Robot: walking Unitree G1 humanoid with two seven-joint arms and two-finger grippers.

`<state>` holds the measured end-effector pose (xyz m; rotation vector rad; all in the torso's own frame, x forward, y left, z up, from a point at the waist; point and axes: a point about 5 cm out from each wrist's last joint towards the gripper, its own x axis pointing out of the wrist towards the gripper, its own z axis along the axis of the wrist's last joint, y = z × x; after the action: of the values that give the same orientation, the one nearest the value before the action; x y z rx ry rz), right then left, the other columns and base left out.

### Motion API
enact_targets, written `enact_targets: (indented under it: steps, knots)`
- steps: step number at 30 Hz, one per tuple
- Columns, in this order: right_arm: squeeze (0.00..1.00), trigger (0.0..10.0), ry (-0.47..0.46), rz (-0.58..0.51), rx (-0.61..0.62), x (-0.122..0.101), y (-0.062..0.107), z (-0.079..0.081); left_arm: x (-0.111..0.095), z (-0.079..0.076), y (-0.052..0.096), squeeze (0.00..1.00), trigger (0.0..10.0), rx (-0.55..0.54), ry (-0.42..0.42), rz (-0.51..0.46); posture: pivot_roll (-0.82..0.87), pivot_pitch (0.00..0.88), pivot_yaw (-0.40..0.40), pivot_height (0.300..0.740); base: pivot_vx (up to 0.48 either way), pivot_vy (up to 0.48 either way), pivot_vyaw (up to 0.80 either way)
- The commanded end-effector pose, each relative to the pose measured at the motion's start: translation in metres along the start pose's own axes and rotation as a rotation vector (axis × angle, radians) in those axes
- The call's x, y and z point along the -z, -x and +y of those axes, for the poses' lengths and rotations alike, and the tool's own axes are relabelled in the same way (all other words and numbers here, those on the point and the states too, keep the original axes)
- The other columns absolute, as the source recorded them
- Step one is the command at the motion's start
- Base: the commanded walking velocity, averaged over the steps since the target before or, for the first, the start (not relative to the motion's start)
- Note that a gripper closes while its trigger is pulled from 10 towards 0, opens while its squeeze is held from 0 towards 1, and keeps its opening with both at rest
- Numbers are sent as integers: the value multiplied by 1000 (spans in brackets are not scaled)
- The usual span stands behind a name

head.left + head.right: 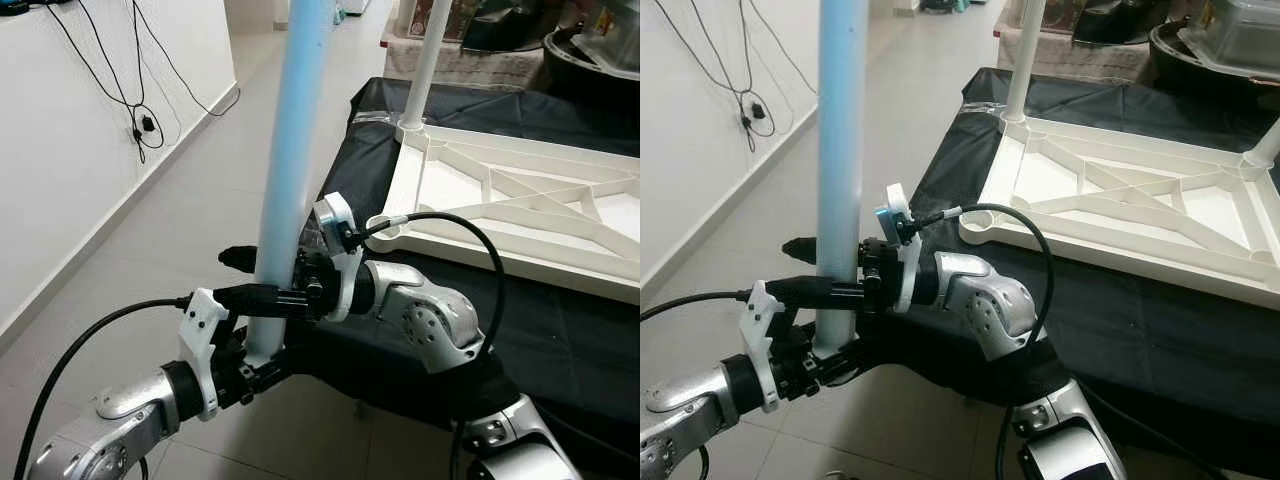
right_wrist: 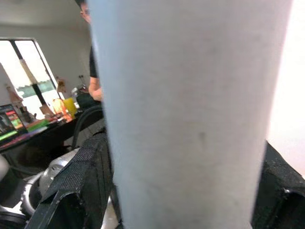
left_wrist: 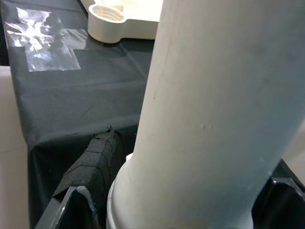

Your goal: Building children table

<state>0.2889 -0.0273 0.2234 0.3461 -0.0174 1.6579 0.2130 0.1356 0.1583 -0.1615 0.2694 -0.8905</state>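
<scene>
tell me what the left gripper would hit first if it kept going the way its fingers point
The left gripper is already shut on the table leg, so the leg itself. Past it, probably the black cloth and the tabletop's corner socket.

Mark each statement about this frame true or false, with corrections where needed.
1. Both grippers, left and right, clamp the blue leg. True.
2. The leg lies flat on the cloth. False: it is held upright, off the table's corner.
3. The tabletop lies underside up. True.
4. No leg is fitted to the tabletop. False: a white leg stands in a corner socket.
5. The near corner socket is empty. True.
</scene>
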Motion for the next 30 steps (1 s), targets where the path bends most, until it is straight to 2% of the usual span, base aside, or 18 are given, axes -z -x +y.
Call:
enact_targets:
  steps: [1, 4, 5, 6, 7, 26, 27, 30]
  knots:
    - [0, 10000, 5, 24, 0, 3, -3, 0, 5, -6, -2, 0, 10000, 26, 27, 14, 117, 124, 5, 740, 0, 0, 0]
    - [0, 10000, 7, 28, 8, 3, -2, -1, 5, -6, -2, 0, 10000, 25, 29, 12, 114, 127, 4, 740, 0, 0, 0]
    - [0, 5961, 11, 26, 11, 3, -2, -1, 5, -6, -3, 0, 10000, 26, 32, 12, 114, 127, 4, 740, 0, 0, 0]
    - [0, 4431, 13, 22, 16, 2, -2, -2, 5, -7, -3, 0, 10000, 25, 34, 12, 114, 127, 4, 740, 0, 0, 0]
    - [0, 0, 13, 21, 20, 2, -2, -2, 6, -7, -3, 0, 10000, 26, 34, 13, 114, 127, 4, 740, 0, 0, 0]
    - [0, 0, 10, 4, 29, 3, -3, -4, 8, -4, 0, 0, 10000, 0, 52, 32, 113, 128, 1, 740, 0, 0, 0]
    - [0, 0, 9, 0, 33, 3, -3, -4, 9, -4, -1, 1000, 10000, -6, 49, 31, 114, 126, 1, 740, 0, 0, 0]
    - [0, 0, 8, -5, 37, 2, -2, -5, 9, -4, -1, 1000, 10000, -12, 45, 24, 114, 126, 1, 740, 0, 0, 0]
